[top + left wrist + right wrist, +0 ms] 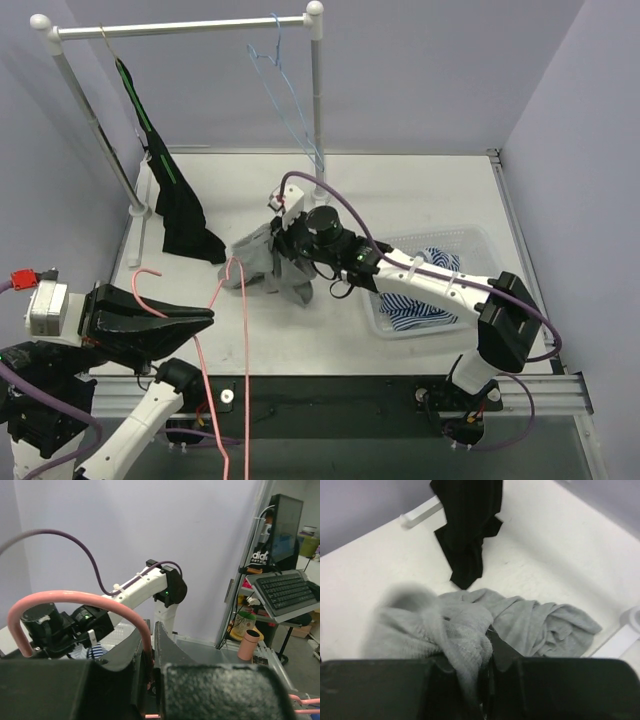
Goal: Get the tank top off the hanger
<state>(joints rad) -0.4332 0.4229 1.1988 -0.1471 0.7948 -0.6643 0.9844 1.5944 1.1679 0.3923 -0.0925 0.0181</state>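
The grey tank top (262, 262) lies bunched on the table at its middle. My right gripper (287, 252) is shut on a fold of it; in the right wrist view the grey cloth (540, 622) runs up between the right gripper's (487, 647) jaws. The pink wire hanger (243, 340) slopes from the tank top toward the near edge. My left gripper (203, 318) is shut on it just below the hook (146, 285). In the left wrist view the pink hook (75, 598) arches out from between the left gripper's (151, 636) closed jaws.
A black garment (172, 195) hangs from the white rack (180, 27) at the back left and also shows in the right wrist view (467, 530). An empty blue hanger (285, 95) hangs at the rack's right. A clear basket (470, 245) holding striped cloth stands under my right arm.
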